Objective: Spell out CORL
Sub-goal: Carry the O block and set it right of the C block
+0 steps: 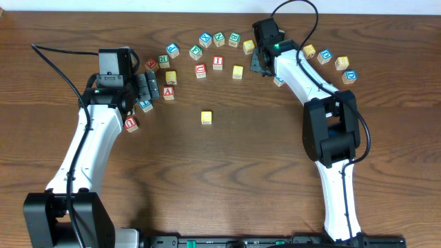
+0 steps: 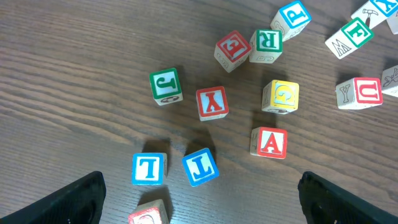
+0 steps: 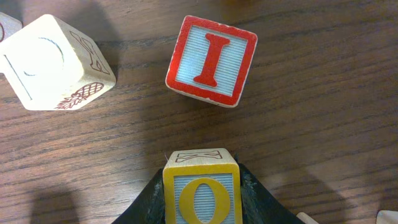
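Note:
A yellow O block (image 3: 202,190) sits between the black fingers of my right gripper (image 3: 202,199), which press on both its sides. In the overhead view the right gripper (image 1: 258,63) is in the right part of the arc of letter blocks, and the O block is hidden under it. One yellow block (image 1: 207,118) lies alone mid-table; its letter is unreadable. My left gripper (image 2: 211,202) hangs open above a blue L block (image 2: 200,166). A green R block (image 2: 267,43) lies farther off.
A red I block (image 3: 211,60) and a plain block with a pineapple drawing (image 3: 56,62) lie just ahead of the right gripper. Around the left gripper (image 1: 146,88) lie a red A (image 2: 269,142), red Y (image 2: 212,102), green J (image 2: 166,85) and another blue block (image 2: 149,168).

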